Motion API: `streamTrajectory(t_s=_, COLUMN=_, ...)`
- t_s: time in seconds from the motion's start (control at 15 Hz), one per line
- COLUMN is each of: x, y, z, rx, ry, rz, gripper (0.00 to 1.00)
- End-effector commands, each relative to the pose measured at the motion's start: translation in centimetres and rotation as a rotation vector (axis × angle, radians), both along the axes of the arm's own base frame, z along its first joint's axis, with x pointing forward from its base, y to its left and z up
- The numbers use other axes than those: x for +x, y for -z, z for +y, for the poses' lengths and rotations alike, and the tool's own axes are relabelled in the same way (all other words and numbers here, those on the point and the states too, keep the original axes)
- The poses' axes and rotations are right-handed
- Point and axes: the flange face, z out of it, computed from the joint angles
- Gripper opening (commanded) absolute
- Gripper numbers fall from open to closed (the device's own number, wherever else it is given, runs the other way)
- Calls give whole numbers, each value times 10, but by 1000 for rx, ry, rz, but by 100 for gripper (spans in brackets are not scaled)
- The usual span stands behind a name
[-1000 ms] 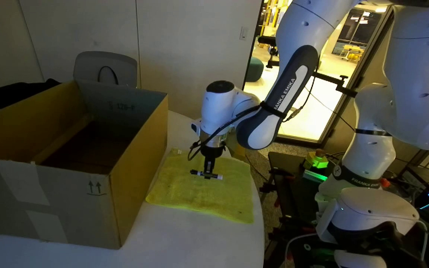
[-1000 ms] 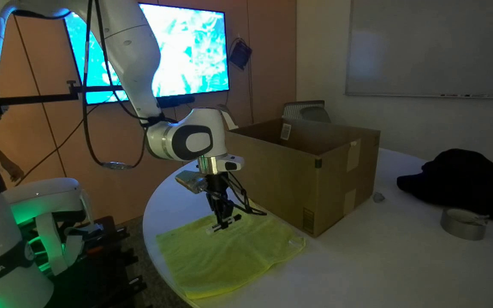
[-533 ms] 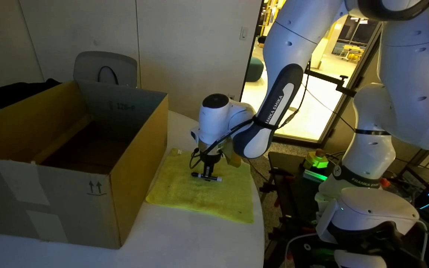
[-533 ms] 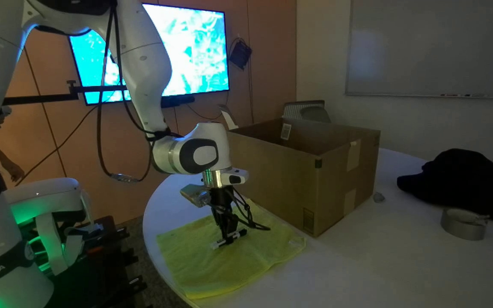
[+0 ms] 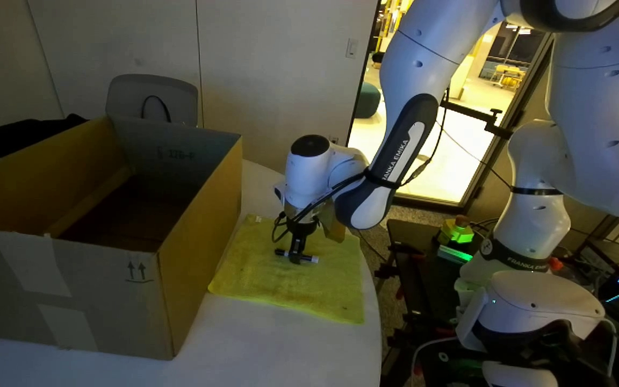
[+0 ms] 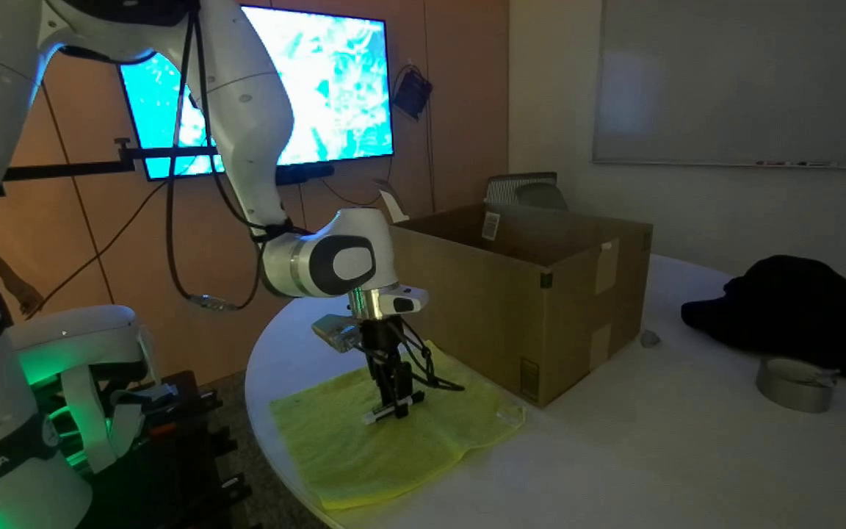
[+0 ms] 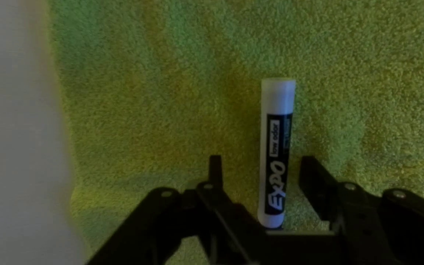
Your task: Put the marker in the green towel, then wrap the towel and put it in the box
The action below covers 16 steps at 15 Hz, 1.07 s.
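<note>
Straddles, with the 2 spread fingers of the black gripper, the white cylindrical marker with a black printed label, lying flat on the yellow-green, roughly rectangular terry towel. In the wrist view, runs lengthwise up between them with a slight lean, crosswise to the closing line, apart from both and closer to the finger on that view's right side. In both exterior views, points its black cap toward the brown, open-topped cardboard box; not visible from the wrist at that end, being tucked behind the gripper.

Find the jaws parted and released, gripping nothing. Count only 1 white-and-black jointed arm, reaching in over the white table and bent at the wrist to hang the gripper nearly vertical, low over the towel.

Judge the marker's placing as good as done, with the wrapping and boxing yet to come. Probably calls next for a straight lift, keeping both fingers clear of the barrel; with any sideways drift, likely to catch the nearer flank and set the marker rolling.
</note>
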Motion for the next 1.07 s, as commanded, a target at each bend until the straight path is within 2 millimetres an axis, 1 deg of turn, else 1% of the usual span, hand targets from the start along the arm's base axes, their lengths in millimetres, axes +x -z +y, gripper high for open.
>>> streamTrajectory(t_s=0.0, x=-5, y=-23, z=4, rx=2, ry=6, rz=-60, gripper=88)
streamTrajectory(t_s=0.07, x=-8, y=-27, z=9, rx=8, ry=-1, rz=-70, gripper=97)
streamTrajectory(t_s=0.13, x=-11, y=-29, z=15, rx=18, ry=-15, rz=-78, gripper=100)
streamTrajectory(t_s=0.2, x=-13, y=-32, z=22, rx=29, ry=-26, rz=-83, gripper=100)
streamTrajectory(t_s=0.4, x=-21, y=-31, z=50, rx=81, ry=-73, rz=-91, gripper=100)
streamTrajectory(t_s=0.73, x=-37, y=-17, z=95, rx=156, ry=-136, rz=-73, gripper=100)
streamTrajectory(t_s=0.87, x=-41, y=-8, z=107, rx=181, ry=-137, rz=-52, gripper=100)
streamTrajectory(t_s=1.0, x=-44, y=-1, z=112, rx=195, ry=-137, rz=-35, gripper=100)
